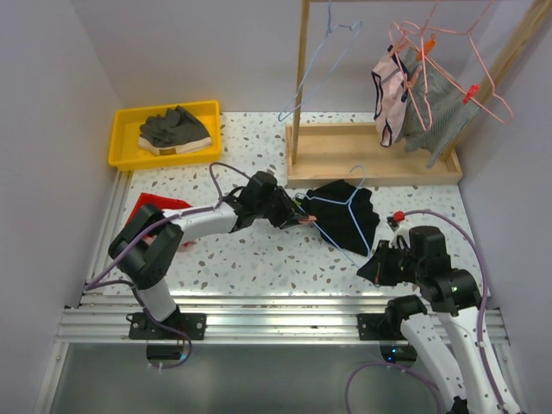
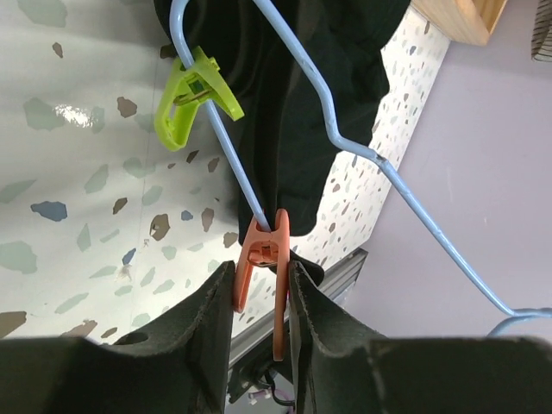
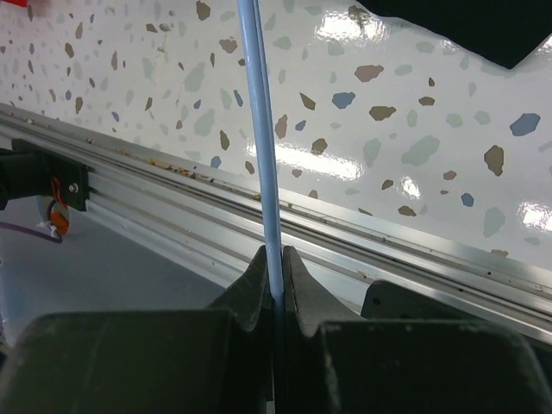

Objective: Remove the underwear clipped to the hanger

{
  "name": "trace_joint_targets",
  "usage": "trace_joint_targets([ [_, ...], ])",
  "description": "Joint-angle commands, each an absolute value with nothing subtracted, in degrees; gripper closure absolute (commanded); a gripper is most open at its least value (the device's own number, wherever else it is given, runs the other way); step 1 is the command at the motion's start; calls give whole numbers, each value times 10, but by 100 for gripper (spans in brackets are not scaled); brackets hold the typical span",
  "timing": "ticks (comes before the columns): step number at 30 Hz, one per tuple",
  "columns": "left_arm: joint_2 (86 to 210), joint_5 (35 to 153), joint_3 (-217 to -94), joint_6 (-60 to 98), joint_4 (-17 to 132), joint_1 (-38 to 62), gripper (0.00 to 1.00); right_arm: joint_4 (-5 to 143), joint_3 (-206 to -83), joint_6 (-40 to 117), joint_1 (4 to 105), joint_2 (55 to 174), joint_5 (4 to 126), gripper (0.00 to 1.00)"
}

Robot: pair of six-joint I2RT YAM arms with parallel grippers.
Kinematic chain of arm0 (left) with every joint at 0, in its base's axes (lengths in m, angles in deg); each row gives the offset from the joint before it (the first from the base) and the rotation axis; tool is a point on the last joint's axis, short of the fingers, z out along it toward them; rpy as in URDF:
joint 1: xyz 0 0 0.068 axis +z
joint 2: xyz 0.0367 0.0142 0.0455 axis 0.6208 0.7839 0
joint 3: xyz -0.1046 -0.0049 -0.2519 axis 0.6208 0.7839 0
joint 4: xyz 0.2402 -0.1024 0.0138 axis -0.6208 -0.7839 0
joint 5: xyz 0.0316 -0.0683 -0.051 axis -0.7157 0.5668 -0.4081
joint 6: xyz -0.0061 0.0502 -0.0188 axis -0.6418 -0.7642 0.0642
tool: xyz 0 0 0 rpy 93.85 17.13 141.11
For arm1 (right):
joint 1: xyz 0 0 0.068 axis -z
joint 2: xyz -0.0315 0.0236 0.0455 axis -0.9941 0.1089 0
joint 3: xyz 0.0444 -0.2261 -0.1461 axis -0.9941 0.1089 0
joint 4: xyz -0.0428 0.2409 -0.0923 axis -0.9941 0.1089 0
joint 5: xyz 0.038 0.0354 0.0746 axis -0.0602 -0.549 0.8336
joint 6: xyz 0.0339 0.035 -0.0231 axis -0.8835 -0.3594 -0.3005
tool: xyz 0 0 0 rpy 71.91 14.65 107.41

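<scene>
Speckled white counter (image 1: 259, 250) between pale lilac walls. At mid-frame of the overhead view, squeezing with the left claw (image 1: 304, 221): an orange clip (image 2: 263, 259), its two tails caught between the dark fingers (image 2: 198, 328), one finger against each tail in the wrist view. Just above those fingers, the clip's mouth biting onto the wire of the blue hanger (image 1: 345, 203) and the edge of the black underwear (image 1: 354, 224). Further along the same wire, toward the upper left of the wrist view, a lime-green clip (image 2: 190, 99), likewise on the wire at the edge of the black fabric. Held up off the counter just right of centre, the hanger, with the underwear beneath it, directly below the wooden rack (image 1: 371, 164).

At lower right, clamped tight with the right claw (image 1: 375, 267): a thin run of that blue wire, pinched between closed fingertips in its wrist view, above an aluminium rail (image 3: 172, 216) along the counter's edge.

Outward from there, on the rack at upper right: a pink hanger (image 1: 448, 52) carrying a patterned pair (image 1: 390, 95) and a grey garment (image 1: 435, 112), with red clips (image 1: 472, 91); beside them a bare light-blue hanger (image 1: 323, 60). At upper left, a yellow tray (image 1: 121, 142) holding dark grey clothing (image 1: 177, 129). Near the left edge, beside the left arm, a red tray (image 1: 155, 205).
</scene>
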State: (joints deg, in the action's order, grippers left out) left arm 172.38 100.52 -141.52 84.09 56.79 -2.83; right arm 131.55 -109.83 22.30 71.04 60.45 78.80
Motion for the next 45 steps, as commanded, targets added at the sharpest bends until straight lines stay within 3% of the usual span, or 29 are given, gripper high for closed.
trace_joint_targets([
  [1, 1690, 1007, -1396, 850, 623, -23, 100, 1311, -1118, 204, 712, 603, 732, 100],
  [7, 1687, 1013, -1367, 859, 640, -23, 100, 1301, -1110, 194, 712, 601, 741, 100],
  [9, 1690, 1012, -1362, 861, 651, -23, 83, 1296, -1107, 191, 712, 601, 744, 100],
  [13, 1697, 1011, -1348, 869, 683, -23, 63, 1287, -1104, 187, 712, 602, 752, 100],
  [20, 1727, 1019, -1324, 889, 745, -23, 45, 1280, -1099, 185, 712, 604, 759, 100],
  [23, 1737, 1021, -1321, 898, 765, -23, 33, 1280, -1097, 185, 713, 603, 759, 100],
  [26, 1741, 1012, -1319, 905, 783, -23, 14, 1276, -1093, 184, 712, 603, 764, 100],
  [27, 1742, 1010, -1319, 909, 788, -24, 0, 1275, -1090, 183, 713, 603, 766, 100],
  [43, 1827, 1030, -1403, 944, 780, -32, 0, 1269, -1087, 181, 712, 605, 769, 100],
  [45, 1831, 1032, -1404, 950, 795, -32, 6, 1270, -1088, 181, 713, 604, 768, 100],
])
